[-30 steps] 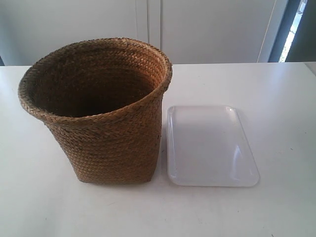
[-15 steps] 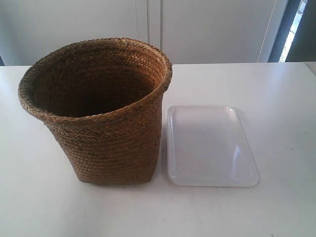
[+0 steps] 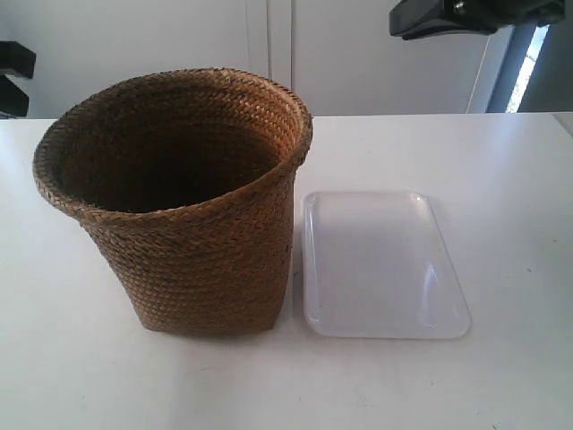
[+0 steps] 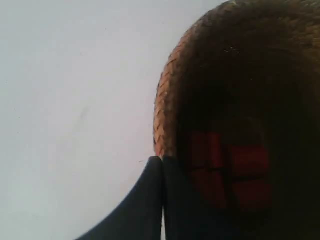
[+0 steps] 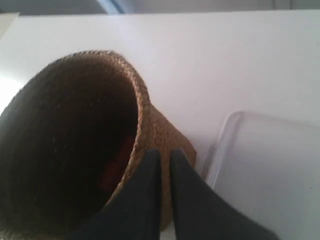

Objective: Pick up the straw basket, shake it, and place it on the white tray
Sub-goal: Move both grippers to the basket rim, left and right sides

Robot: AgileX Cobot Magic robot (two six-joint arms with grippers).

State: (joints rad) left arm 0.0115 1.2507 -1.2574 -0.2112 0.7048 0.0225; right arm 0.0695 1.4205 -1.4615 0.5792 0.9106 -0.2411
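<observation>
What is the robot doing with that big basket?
It looks like it is getting ready to pick it up. The straw basket stands upright on the white table. The white tray lies flat right beside it, with nothing on it. The left tool hangs by the basket's rim, and the right tool hangs in the air well away from the rim, on the side nearer the tray. Neither tool holds anything, so the lifting and shaking have not started yet.

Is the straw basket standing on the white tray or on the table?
On the table: the straw basket stands upright beside the white tray, which is empty.
</observation>
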